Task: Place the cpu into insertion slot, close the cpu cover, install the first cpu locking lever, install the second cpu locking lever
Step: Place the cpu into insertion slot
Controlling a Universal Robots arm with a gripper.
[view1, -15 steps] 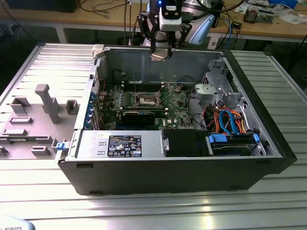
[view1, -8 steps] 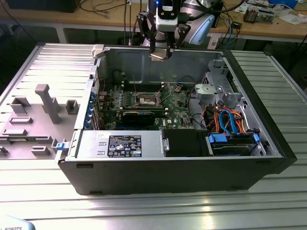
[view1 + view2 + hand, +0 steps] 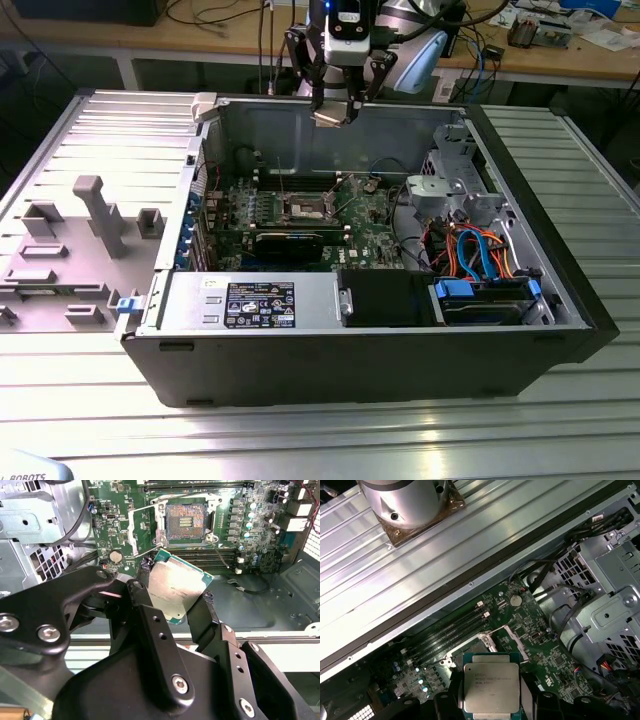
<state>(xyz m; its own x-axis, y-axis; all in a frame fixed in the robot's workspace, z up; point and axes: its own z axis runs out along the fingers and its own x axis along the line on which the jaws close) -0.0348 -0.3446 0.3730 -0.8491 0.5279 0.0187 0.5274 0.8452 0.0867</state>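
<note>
The cpu (image 3: 175,592), a thin square chip with a dull grey face and a green edge, sits pinched between the two black fingers (image 3: 139,597) of the claw (image 3: 172,599), which grips it by opposite edges with the grey face showing in both wrist views. It hangs in the air, clear of the board. Beyond it in the second wrist view lies the insertion slot (image 3: 185,522), its dark contact field bare inside a silver rim, with the chip apart from it and slightly skewed to it. The socket belongs to the green motherboard (image 3: 372,210), where a round coin battery (image 3: 116,556) sits near it and long memory slots (image 3: 200,555) run between socket and chip. In the exterior view the claw (image 3: 335,108) hovers in the upper middle of the frame, just above the back wall of the open computer case (image 3: 350,350), while the socket (image 3: 305,208) lies lower, near the frame's centre. The case rests on a ribbed metal worktop (image 3: 300,440), with a grey moulded fixture (image 3: 70,250) at the exterior view's left.
</note>
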